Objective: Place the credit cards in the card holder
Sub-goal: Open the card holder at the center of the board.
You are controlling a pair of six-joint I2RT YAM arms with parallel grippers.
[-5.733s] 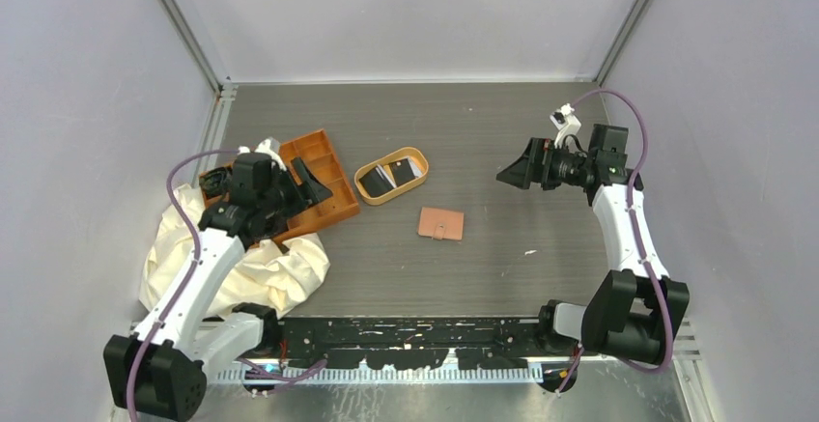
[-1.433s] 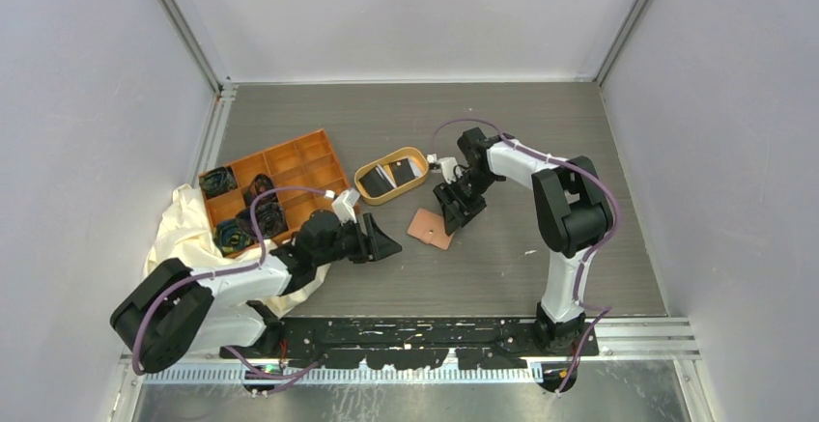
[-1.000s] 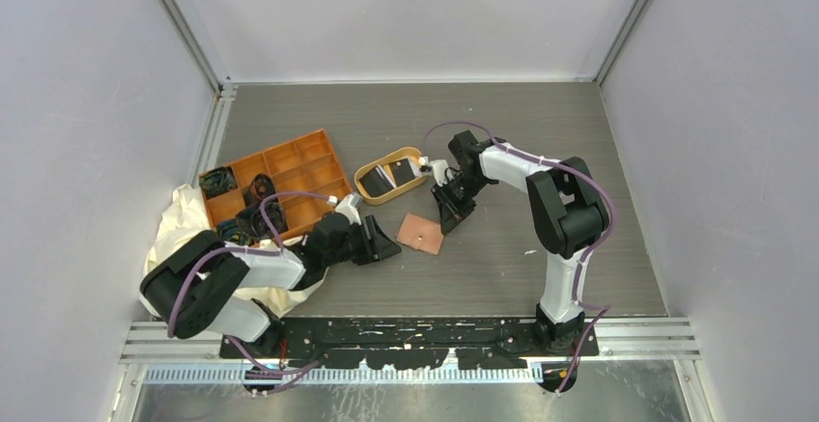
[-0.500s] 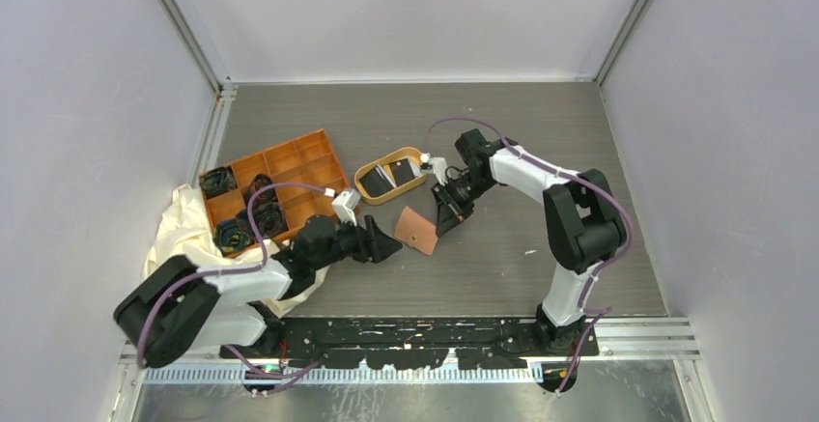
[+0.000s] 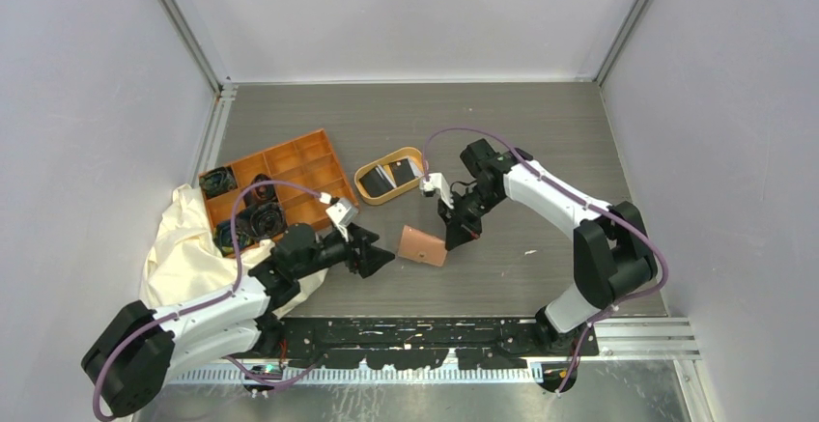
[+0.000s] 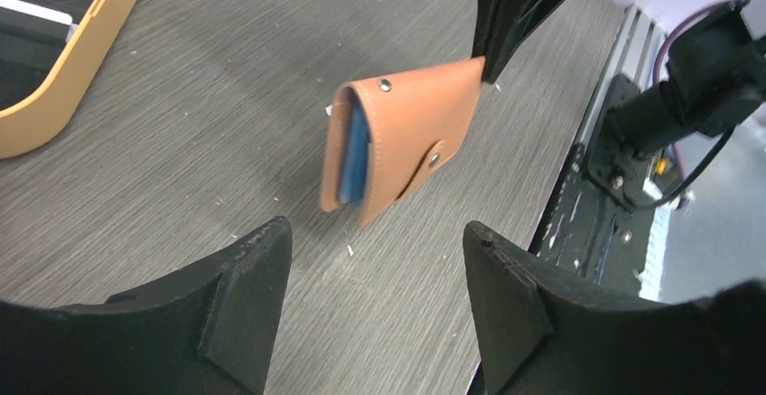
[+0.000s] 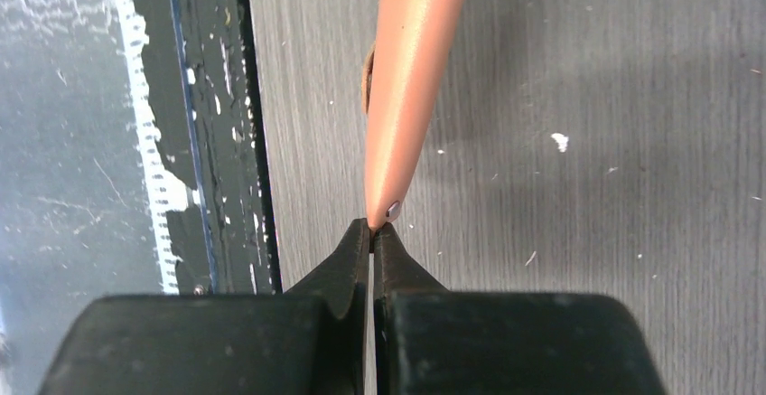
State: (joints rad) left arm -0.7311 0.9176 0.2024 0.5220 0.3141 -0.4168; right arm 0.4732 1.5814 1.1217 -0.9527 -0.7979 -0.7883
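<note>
The card holder [image 5: 424, 245], a pinkish-brown folded wallet with bluish inside pockets, hangs tilted just above the table. My right gripper [image 5: 452, 237] is shut on its far corner [image 7: 372, 229], next to a snap stud. In the left wrist view the card holder [image 6: 406, 137] faces me with its fold open a little. My left gripper [image 5: 383, 259] stands open just left of it, with nothing between the fingers [image 6: 244, 296]. The credit cards [image 5: 391, 173], black with white patches, lie in the oval tan-rimmed tray [image 5: 419, 181].
An orange compartment tray [image 5: 309, 154] holding dark bundles sits at the left, partly on a cream cloth [image 5: 188, 248]. The oval tray's rim [image 6: 86, 61] shows at the upper left of the left wrist view. The black rail [image 5: 435, 330] runs along the near edge.
My right gripper has moved nearer and leftward and closed on the card holder, holding it by one corner. My left gripper has opened wider and swung toward the card holder.
</note>
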